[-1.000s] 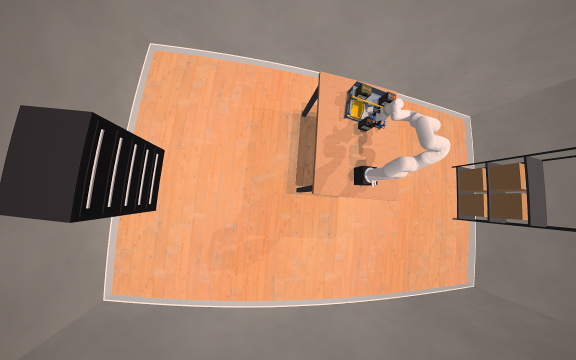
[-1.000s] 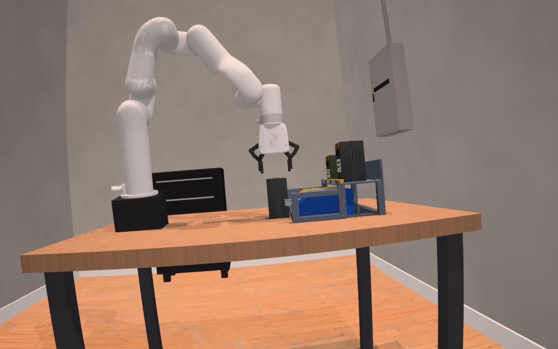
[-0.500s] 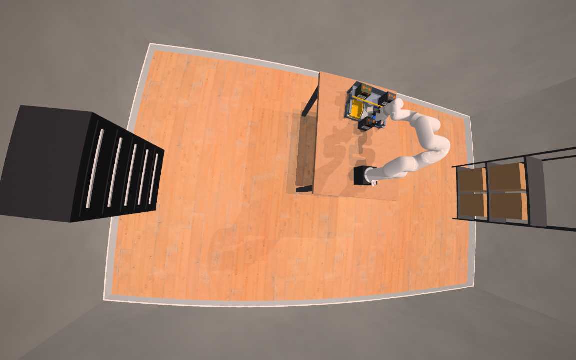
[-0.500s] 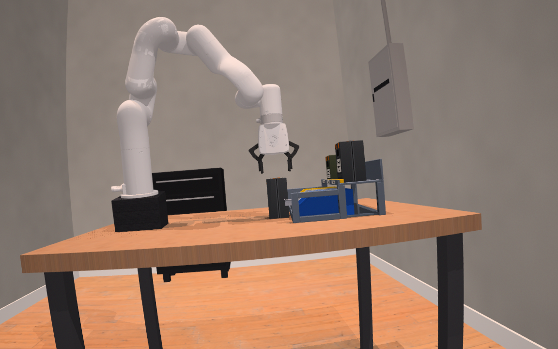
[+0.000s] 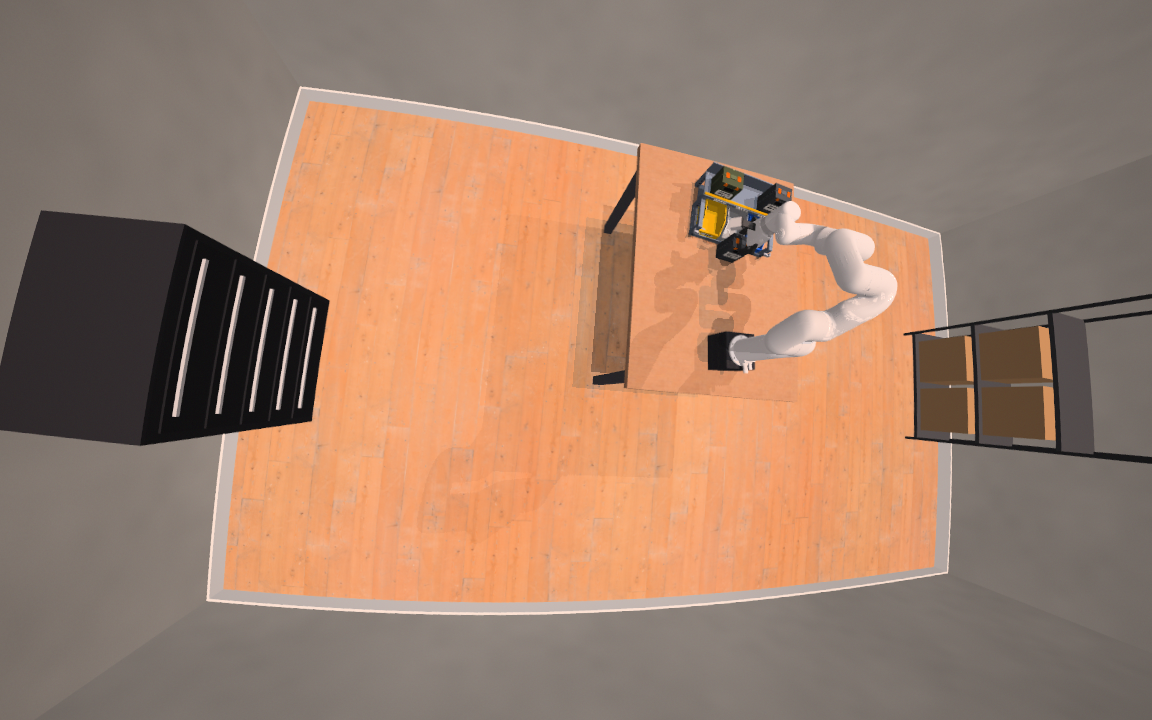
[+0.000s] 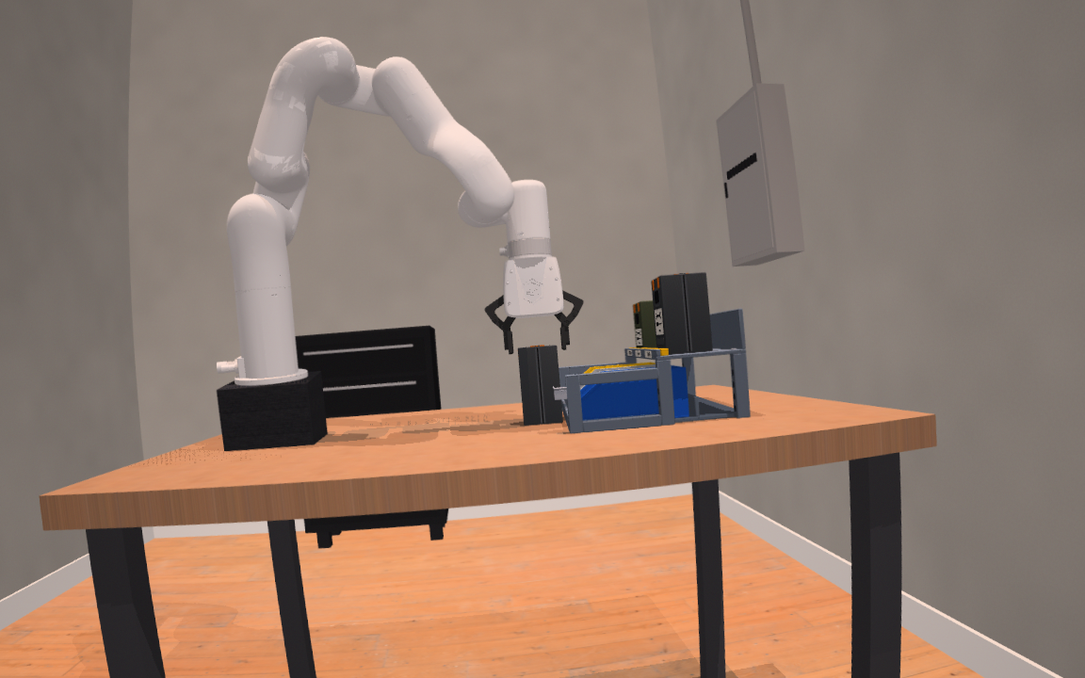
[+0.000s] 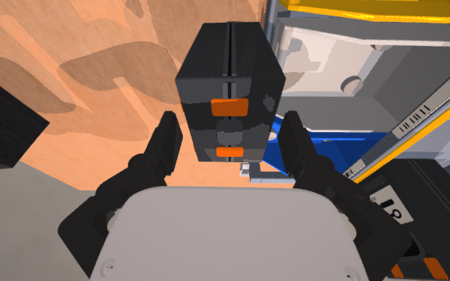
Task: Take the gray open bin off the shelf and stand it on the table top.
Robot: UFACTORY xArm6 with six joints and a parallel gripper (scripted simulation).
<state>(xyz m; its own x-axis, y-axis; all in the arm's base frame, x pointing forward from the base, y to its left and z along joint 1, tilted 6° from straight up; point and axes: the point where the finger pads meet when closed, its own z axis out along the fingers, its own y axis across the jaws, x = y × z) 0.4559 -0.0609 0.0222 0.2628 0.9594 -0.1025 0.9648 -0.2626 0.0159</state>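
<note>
I see the wooden table (image 6: 478,472) carrying the gray metal shelf frame (image 6: 614,419). The gray open bin (image 7: 326,58) sits in that frame, above the blue bin (image 7: 326,146). My white arm's black-fingered gripper (image 6: 534,337) hangs released, grasping nothing, over the upright black case with orange tabs (image 7: 229,101) beside the frame.

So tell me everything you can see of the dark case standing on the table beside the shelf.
The dark case is a tall, narrow, charcoal box that looks like hard plastic, with a seam down its middle and two orange latches on top. It stands upright on the table, right beside the gray shelf frame; whether they touch is unclear. The open end effector hangs just above it, one finger on either side, touching nothing.
</note>
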